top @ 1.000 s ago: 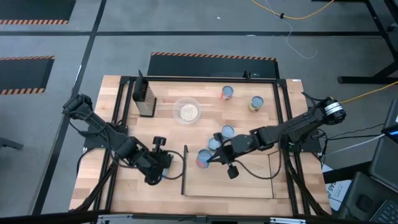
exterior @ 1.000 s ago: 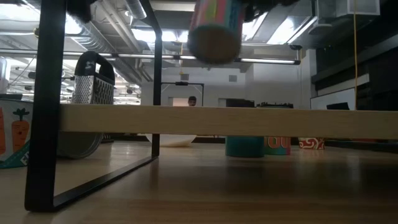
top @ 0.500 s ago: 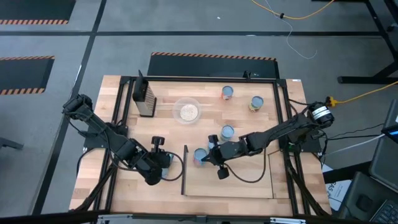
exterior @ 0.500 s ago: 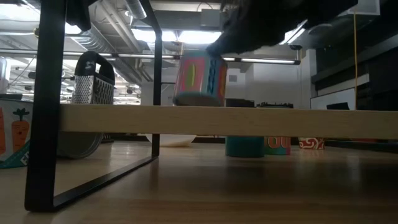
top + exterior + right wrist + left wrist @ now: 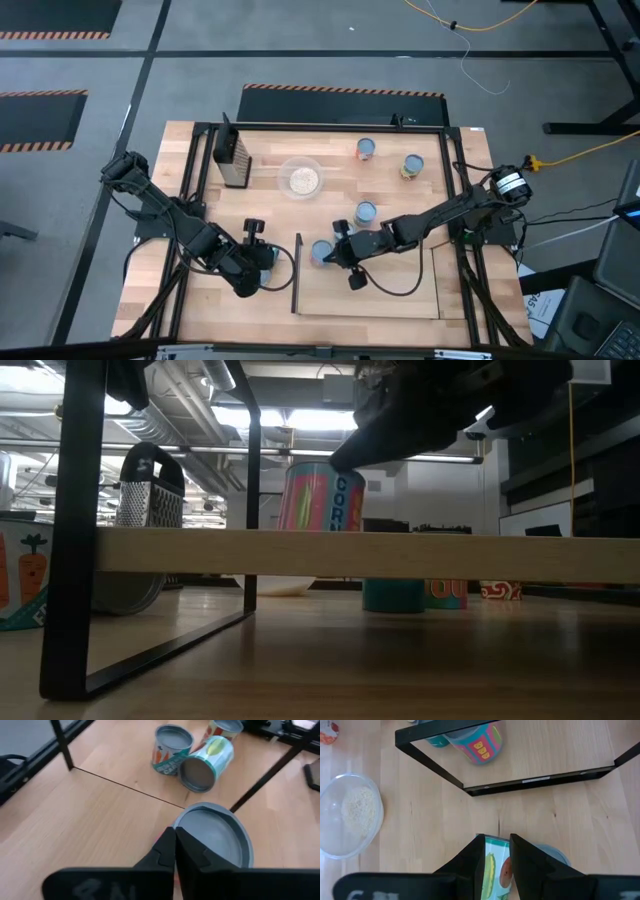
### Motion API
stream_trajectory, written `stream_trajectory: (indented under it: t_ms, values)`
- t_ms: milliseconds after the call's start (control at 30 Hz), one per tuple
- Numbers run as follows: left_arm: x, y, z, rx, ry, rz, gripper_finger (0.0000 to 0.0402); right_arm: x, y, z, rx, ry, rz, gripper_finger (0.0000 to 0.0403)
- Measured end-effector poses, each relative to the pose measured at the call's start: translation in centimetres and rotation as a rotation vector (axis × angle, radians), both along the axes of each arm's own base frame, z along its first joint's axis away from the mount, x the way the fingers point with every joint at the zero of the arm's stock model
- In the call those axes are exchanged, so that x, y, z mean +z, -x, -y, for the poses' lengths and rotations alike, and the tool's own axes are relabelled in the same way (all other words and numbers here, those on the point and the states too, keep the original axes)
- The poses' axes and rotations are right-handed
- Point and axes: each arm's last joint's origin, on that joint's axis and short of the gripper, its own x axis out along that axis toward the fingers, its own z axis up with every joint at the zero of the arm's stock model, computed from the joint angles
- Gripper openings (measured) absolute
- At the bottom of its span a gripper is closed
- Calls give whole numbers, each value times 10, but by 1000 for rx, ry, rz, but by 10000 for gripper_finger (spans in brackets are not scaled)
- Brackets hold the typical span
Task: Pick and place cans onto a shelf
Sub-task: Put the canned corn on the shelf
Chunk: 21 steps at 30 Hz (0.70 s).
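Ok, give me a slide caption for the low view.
Right tool setting a pink corn can upright on the shelf, grater behind.

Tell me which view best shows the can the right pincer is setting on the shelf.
The low view: the corn can stands upright on the shelf. The high and right wrist views show only its top, the left wrist view its side beyond the frame.

smooth light-wood shelf (image 5: 400, 285), dull metal-topped cans (image 5: 366, 149) with glossy printed labels, clear bowl (image 5: 300, 178), shiny metal grater (image 5: 232, 157)
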Motion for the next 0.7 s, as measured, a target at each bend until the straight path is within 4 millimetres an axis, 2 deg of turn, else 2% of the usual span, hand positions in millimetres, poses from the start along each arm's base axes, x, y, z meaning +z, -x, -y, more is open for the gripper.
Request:
stream_trajectory:
  t_ms: [533,700]
  values:
    - [0,0,0,0,0,0,81,0,0,-1,21,-14,-7,27]
    - [0,0,0,0,0,0,81,0,0,-1,21,-14,-7,49]
